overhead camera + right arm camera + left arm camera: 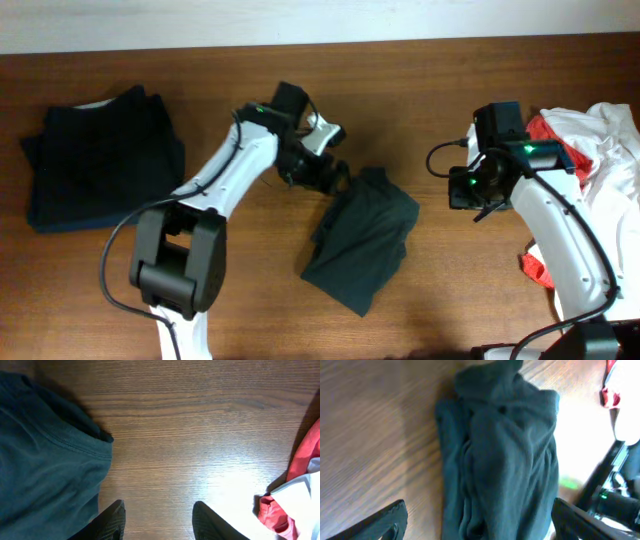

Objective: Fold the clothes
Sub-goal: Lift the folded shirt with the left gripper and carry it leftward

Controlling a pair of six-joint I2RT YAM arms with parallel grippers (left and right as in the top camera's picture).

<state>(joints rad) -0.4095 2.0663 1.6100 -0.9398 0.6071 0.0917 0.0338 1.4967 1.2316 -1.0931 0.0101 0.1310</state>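
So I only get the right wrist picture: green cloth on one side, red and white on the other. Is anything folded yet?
Observer: Overhead shows a dark stack, seemingly folded, at the left end of the table.
Operator: Where's the other pincer?
Observer: The left pincer is open, by the upper edge of the green garment.
Operator: Is that garment flat?
Observer: No, overhead it lies crumpled in a loose heap.

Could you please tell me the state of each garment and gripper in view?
green garment: crumpled, not folded.
dark stack: folded, lying flat.
white and red pile: heaped, unfolded.
left gripper: open, above the green garment.
right gripper: open, empty, above bare table.
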